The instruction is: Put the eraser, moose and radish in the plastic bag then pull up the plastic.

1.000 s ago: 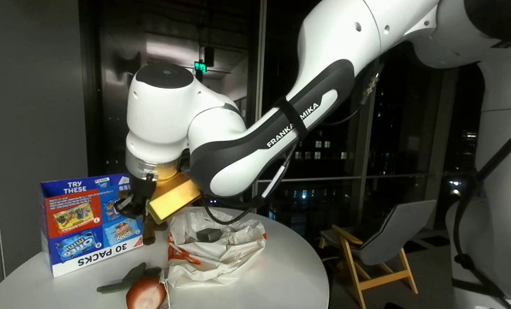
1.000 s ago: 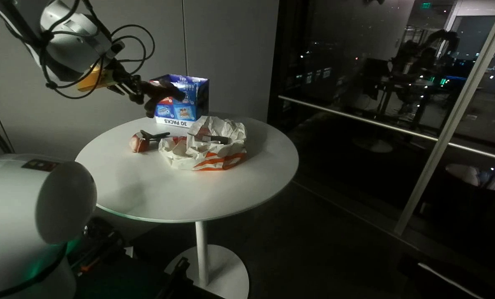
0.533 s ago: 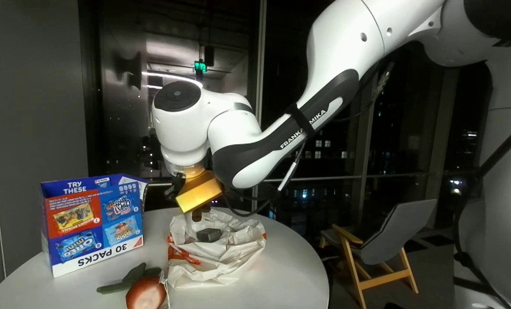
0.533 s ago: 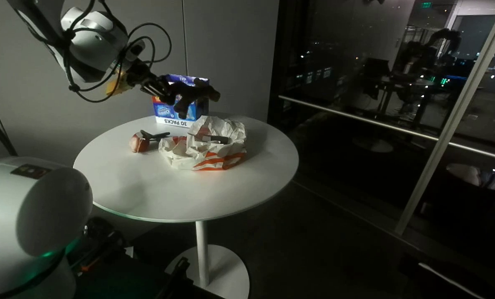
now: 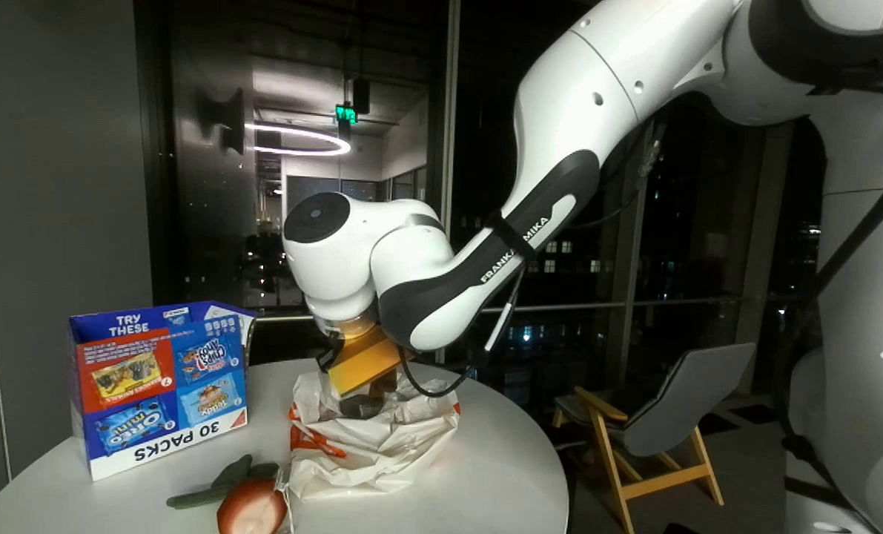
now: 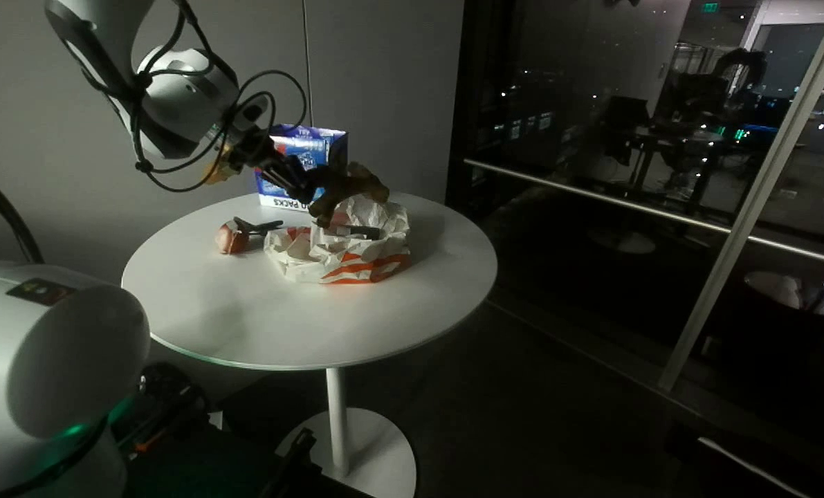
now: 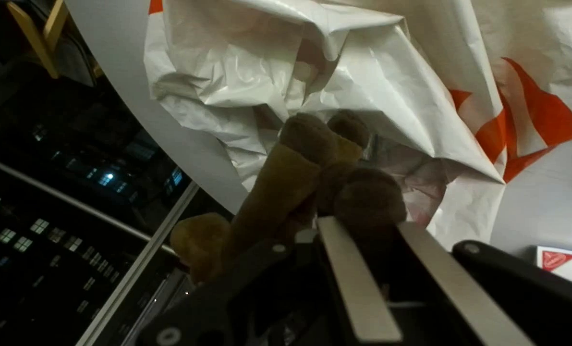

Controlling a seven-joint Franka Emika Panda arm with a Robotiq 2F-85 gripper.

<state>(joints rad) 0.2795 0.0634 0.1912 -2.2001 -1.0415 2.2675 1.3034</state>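
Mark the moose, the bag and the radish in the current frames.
Moose (image 6: 344, 185), in an exterior view: middle of its brown body.
Bag (image 5: 382, 454), in an exterior view: crumpled white wall facing the camera.
Radish (image 6: 232, 239), in an exterior view: its round reddish body.

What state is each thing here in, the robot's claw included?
White-and-orange plastic bag: open, crumpled.
Dark grey block-shaped eraser: inside the bag.
Brown plush moose: held partly over the bag.
Black two-fingered gripper: closed on the moose.
Round red radish with green leaves: lying outside the bag.
Blue-and-red cardboard snack box: standing.
Small green sign: lit.
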